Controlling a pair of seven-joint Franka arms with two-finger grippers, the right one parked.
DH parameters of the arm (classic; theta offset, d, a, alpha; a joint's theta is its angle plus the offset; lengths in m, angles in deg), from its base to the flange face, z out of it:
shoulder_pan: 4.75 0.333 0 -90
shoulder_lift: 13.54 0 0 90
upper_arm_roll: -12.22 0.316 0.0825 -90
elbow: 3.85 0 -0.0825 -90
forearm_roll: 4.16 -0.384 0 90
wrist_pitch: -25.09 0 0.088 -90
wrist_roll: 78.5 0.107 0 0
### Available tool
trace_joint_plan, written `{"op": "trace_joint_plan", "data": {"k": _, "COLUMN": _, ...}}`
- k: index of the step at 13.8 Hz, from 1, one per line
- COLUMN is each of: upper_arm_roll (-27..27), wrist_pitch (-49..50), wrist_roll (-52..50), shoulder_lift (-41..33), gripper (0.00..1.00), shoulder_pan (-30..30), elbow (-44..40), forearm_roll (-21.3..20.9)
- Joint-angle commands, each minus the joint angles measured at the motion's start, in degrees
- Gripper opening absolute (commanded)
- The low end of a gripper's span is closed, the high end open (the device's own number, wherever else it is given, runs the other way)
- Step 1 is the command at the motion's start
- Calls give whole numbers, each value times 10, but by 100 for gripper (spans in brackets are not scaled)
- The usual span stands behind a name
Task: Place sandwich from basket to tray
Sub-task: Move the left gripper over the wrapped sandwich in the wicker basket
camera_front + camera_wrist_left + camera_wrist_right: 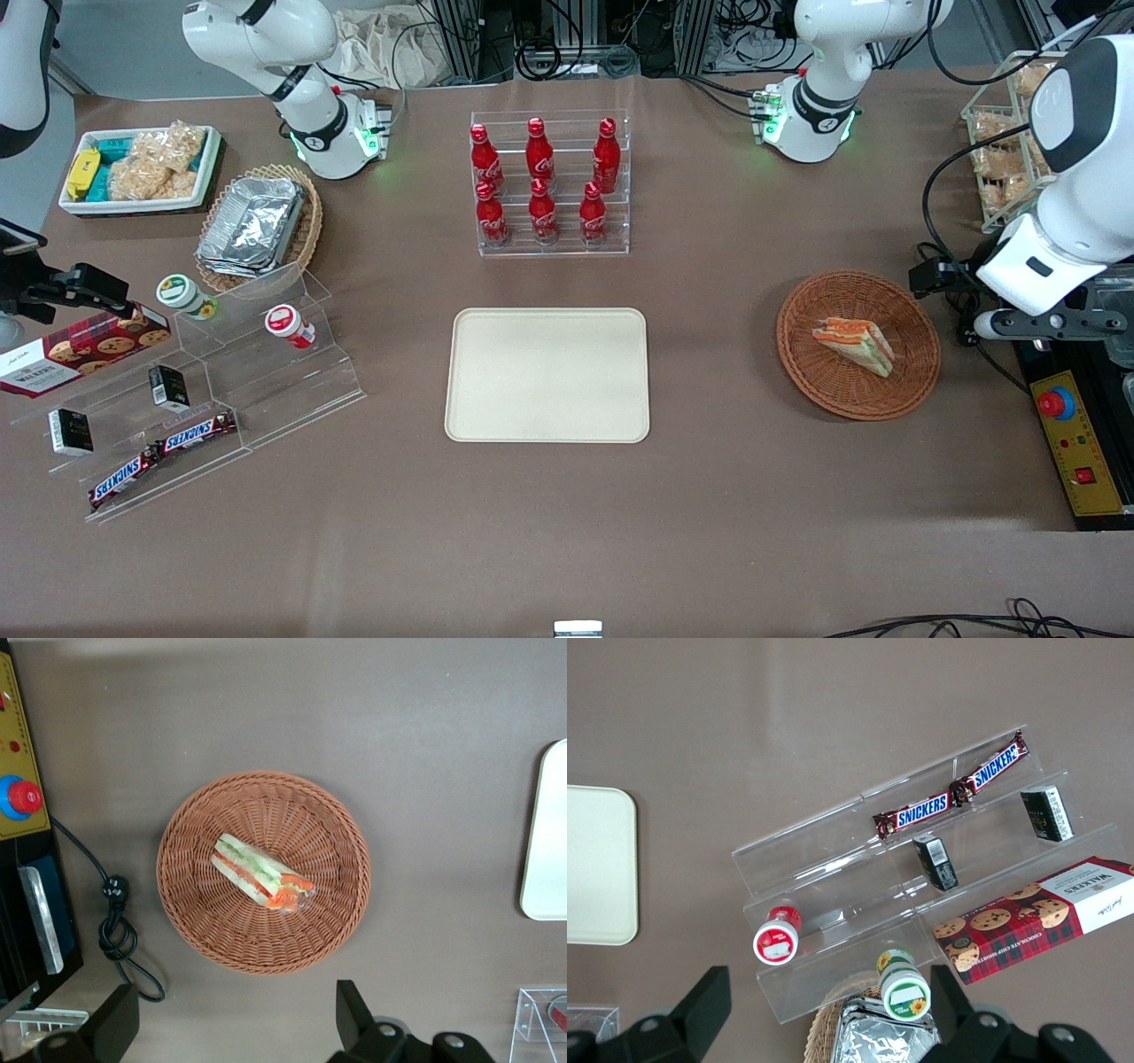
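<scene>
Nearest the front camera, two Snickers bars (pixel 162 453) lie on the lowest step of a clear acrylic stand (pixel 266 390), wrappers readable. One step up, two small dark boxes (pixel 168 387); print too small to read. Walkers cookie box (pixel 80 350) lies on a higher step, one end cut off at the frame edge. Coca-Cola bottles (pixel 541 182) in a clear rack. Gripper (pixel 235 1023) hovers above the table, fingers (pixel 353 1010) spread wide, holding nothing. Just below it: basket (pixel 190 904), sandwich (pixel 260 872) lying inside near the centre. Tray (pixel 547 375) well apart toward the parked arm's end, its edge cropped in the wrist view.
</scene>
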Motion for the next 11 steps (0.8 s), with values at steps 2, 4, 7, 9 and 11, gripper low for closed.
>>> {"op": "trace_joint_plan", "data": {"k": 2, "upper_arm_roll": 1, "wrist_pitch": 33, "wrist_roll": -6, "shoulder_lift": 13, "gripper": 100, "shoulder_pan": 5, "elbow": -19, "forearm_roll": -4}}
{"op": "trace_joint_plan", "data": {"k": 4, "upper_arm_roll": 2, "wrist_pitch": 38, "wrist_roll": -7, "shoulder_lift": 17, "gripper": 100, "shoulder_pan": 6, "elbow": -20, "forearm_roll": -6}}
{"op": "trace_joint_plan", "data": {"k": 7, "upper_arm_roll": 4, "wrist_pitch": 30, "wrist_roll": -165, "shoulder_lift": 14, "gripper": 100, "shoulder_pan": 24, "elbow": 27, "forearm_roll": -8}}
{"op": "trace_joint_plan", "data": {"k": 9, "upper_arm_roll": 4, "wrist_pitch": -41, "wrist_roll": -287, "shoulder_lift": -5, "gripper": 100, "shoulder_pan": 25, "elbow": 108, "forearm_roll": -10}}
{"op": "trace_joint_plan", "data": {"k": 11, "upper_arm_roll": 4, "wrist_pitch": -135, "wrist_roll": -379, "shoulder_lift": -27, "gripper": 100, "shoulder_pan": 35, "elbow": 190, "forearm_roll": -8}}
